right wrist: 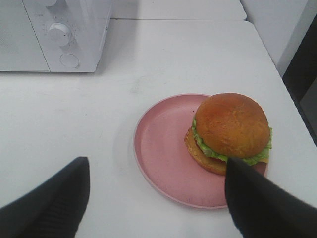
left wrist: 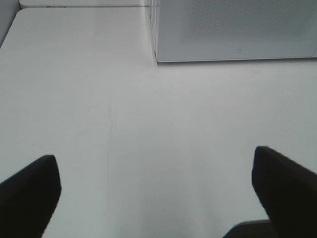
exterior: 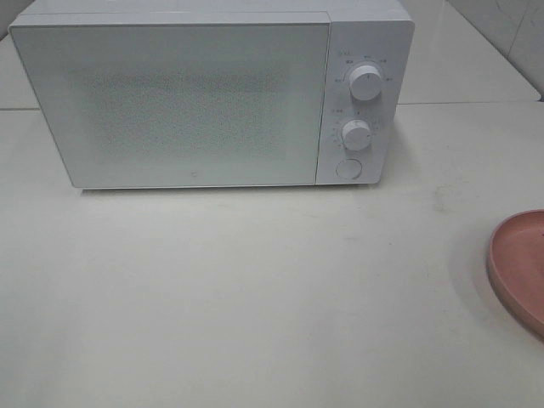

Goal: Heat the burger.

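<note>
Exterior high view: we record a white microwave (exterior: 212,93) standing at the far side of the white worktop (exterior: 255,297), its door (exterior: 170,102) shut, with two round knobs, an upper knob (exterior: 365,82) and a lower knob (exterior: 356,134), and a round button (exterior: 348,168) below them on the right-hand panel. At the right edge of this view we note part of a round pink plate (exterior: 518,263); neither arm shows here. Right wrist view: we list the burger (right wrist: 230,131), with glossy brown bun and green lettuce frill, sitting upright on the pink plate's right part, well to the right of the microwave and nearer than it. The right hand (right wrist: 158,198) hangs above the worktop at the plate's near edge, fingers spread wide and holding nothing; one dark finger (right wrist: 262,203) overlaps the burger's near side in the view, and we cannot tell whether it touches. Left wrist view: the left hand (left wrist: 156,193) is likewise spread wide over bare worktop, empty, with the microwave's lower front corner beyond it.
</note>
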You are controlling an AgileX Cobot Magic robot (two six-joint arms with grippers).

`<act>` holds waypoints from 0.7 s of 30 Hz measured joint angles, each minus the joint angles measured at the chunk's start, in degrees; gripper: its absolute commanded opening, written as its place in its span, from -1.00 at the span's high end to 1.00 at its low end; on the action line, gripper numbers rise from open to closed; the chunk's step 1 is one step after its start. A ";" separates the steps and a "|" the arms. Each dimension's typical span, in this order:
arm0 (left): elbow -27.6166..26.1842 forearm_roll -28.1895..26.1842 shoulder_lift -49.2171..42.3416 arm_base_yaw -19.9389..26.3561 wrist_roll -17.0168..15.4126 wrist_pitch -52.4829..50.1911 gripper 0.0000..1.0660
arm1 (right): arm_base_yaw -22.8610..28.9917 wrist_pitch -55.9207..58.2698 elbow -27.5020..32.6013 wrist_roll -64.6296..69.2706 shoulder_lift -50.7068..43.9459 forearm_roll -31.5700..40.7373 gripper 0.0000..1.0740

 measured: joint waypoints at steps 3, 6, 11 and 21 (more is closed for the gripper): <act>0.00 0.00 -1.83 0.00 0.00 0.00 -0.87 | 0.00 0.00 0.00 0.00 0.00 0.00 -0.37; 0.00 0.00 -1.89 0.00 0.00 0.00 -0.87 | 0.00 0.00 0.00 0.00 0.00 0.00 -0.37; 0.00 0.00 -1.89 0.86 0.00 0.00 -0.87 | 0.00 0.00 0.00 0.00 0.00 0.00 -0.37; 0.00 0.34 -1.89 5.10 0.00 0.00 -0.87 | 0.00 0.00 0.00 0.00 0.00 0.00 -0.37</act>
